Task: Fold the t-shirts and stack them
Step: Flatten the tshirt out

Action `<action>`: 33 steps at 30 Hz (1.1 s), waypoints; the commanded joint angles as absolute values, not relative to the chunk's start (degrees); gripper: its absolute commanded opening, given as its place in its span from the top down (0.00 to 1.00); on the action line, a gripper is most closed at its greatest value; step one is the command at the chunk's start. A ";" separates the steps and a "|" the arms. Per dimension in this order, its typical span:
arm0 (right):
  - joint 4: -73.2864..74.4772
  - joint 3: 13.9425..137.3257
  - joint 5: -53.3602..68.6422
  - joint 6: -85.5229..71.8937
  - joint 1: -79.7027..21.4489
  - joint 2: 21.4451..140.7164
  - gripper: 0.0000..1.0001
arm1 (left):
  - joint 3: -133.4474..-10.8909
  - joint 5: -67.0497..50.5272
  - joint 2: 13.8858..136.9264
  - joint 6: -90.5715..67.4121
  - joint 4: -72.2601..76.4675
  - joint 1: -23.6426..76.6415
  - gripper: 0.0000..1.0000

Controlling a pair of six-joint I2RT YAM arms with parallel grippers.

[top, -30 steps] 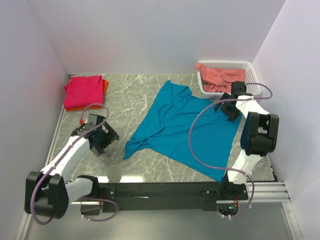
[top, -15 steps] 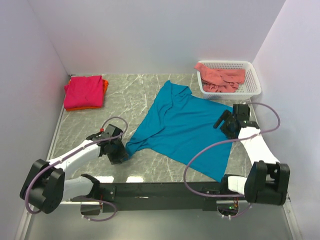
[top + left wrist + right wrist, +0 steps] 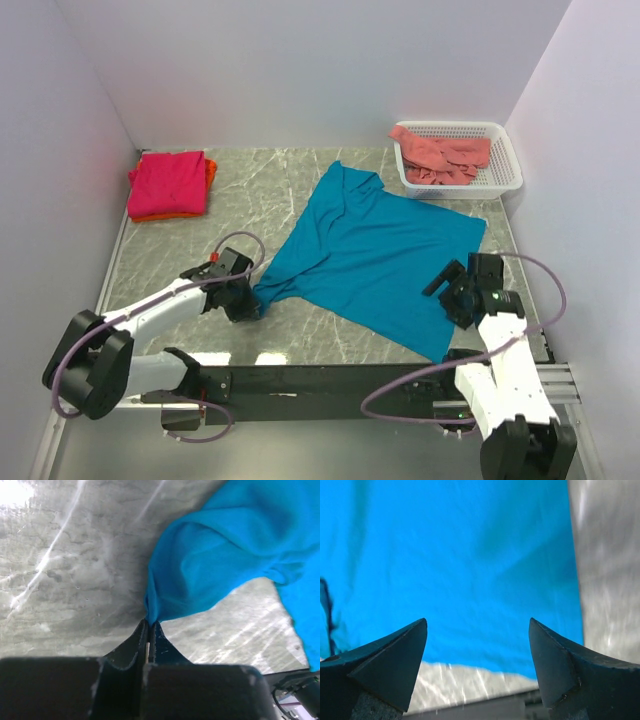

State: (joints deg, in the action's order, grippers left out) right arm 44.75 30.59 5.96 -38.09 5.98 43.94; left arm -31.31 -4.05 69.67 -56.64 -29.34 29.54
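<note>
A teal-blue t-shirt (image 3: 372, 250) lies spread out on the marble table. My left gripper (image 3: 250, 298) is shut on its near-left corner; in the left wrist view the cloth (image 3: 220, 555) bunches up out of the closed tips of the gripper (image 3: 149, 623). My right gripper (image 3: 447, 285) hovers open over the shirt's near-right part, and the right wrist view shows the gripper (image 3: 477, 622) with nothing between its fingers above the shirt's hem (image 3: 485, 580). A folded magenta-pink t-shirt (image 3: 167, 183) rests on an orange one (image 3: 210, 172) at the back left. A salmon-pink t-shirt (image 3: 440, 155) lies crumpled in the basket.
A white mesh basket (image 3: 507, 165) stands at the back right, against the right wall. Walls close in the table on the left, back and right. A black rail (image 3: 330, 380) runs along the near edge between the arm bases.
My left gripper moved right to the teal-blue shirt's corner and shut on it. My right arm drew back from the basket toward the near edge, staying open.
</note>
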 commanded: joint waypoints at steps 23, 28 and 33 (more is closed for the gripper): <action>29.72 43.82 2.12 -44.83 -19.06 80.46 0.12 | -32.34 8.61 66.01 -61.96 -34.45 4.94 1.00; 28.47 58.07 0.26 -41.93 -22.76 93.93 0.12 | -35.42 15.02 64.70 -62.66 -39.55 -4.38 0.99; 27.42 73.80 0.09 -38.68 -23.55 107.38 0.12 | -35.51 17.75 61.70 -65.74 -42.53 -5.19 0.99</action>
